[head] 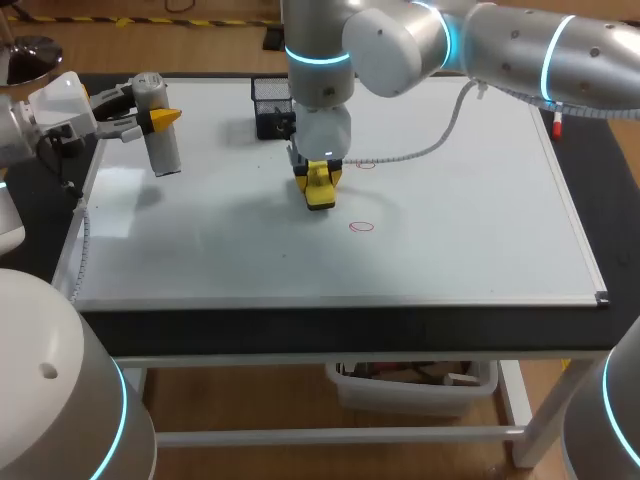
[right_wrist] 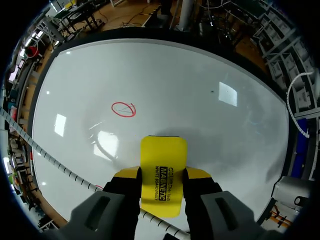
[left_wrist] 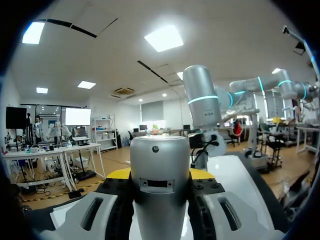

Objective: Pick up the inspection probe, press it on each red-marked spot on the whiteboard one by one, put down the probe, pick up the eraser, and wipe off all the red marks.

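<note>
Right wrist view has my right gripper (right_wrist: 162, 176) closed on the yellow eraser (right_wrist: 163, 150), one finger against each long side and its flat face turned to the whiteboard (right_wrist: 200, 85). One red mark (right_wrist: 123, 109) lies ahead of the eraser and a little to one side, not yet wiped. To do this well, I judge I should keep the eraser flat, press evenly, and sweep across the whole ring and past its far edge so no arc is left. After that comes the second mark (head: 365, 163), just beside my wrist in the head view. The spiral cable (right_wrist: 60, 167) crossing the board near my fingers could drag, so I would steer clear of it. My left gripper (head: 150, 118) is clamped on the silver probe (head: 165, 150), which stands near upright at the board's far left corner. I cannot tell whether the eraser touches the board, because its underside is hidden. The cable partly covers the second mark, and the probe blocks most of my left fingertips.
</note>
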Controlling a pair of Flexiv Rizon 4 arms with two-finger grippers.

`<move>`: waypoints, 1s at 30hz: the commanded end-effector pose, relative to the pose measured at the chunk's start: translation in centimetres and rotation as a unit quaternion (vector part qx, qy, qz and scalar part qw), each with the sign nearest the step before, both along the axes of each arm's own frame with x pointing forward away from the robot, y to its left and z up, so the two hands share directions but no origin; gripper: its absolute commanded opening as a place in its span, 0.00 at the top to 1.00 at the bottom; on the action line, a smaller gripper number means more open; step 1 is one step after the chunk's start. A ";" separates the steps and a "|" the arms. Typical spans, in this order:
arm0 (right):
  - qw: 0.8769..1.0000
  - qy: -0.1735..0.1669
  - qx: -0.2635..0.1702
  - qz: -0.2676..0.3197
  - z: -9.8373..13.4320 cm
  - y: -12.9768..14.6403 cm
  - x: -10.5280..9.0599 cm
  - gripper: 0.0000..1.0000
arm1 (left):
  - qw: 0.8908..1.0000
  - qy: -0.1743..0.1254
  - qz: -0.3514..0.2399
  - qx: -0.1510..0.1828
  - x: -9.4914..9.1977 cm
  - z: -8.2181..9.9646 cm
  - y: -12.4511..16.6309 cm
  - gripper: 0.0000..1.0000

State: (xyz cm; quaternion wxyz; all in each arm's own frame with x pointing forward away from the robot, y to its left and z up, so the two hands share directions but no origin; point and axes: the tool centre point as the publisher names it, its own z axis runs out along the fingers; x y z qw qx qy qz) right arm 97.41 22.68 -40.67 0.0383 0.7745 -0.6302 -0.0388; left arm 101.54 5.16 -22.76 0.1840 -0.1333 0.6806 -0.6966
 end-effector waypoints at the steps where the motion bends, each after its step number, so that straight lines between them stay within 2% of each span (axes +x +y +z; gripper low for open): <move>1: 1.000 0.009 -0.006 0.004 -0.9 1.2 1.0 1.00 | 1.000 -0.002 0.002 0.000 0.0 0.0 -0.1 1.00; 9: 1.000 0.013 0.002 0.012 -1.7 1.9 0.6 1.00 | 1.000 -0.002 0.002 0.000 0.0 0.0 -0.1 1.00; 17: 1.000 0.023 -0.002 0.011 -2.8 1.4 0.0 1.00 | 1.000 -0.002 0.002 0.000 0.0 0.0 -0.1 1.00; 30: 0.999 0.022 -0.025 -0.019 -3.0 -1.7 -1.4 1.00 | 1.000 -0.002 0.002 0.000 0.0 0.0 -0.1 1.00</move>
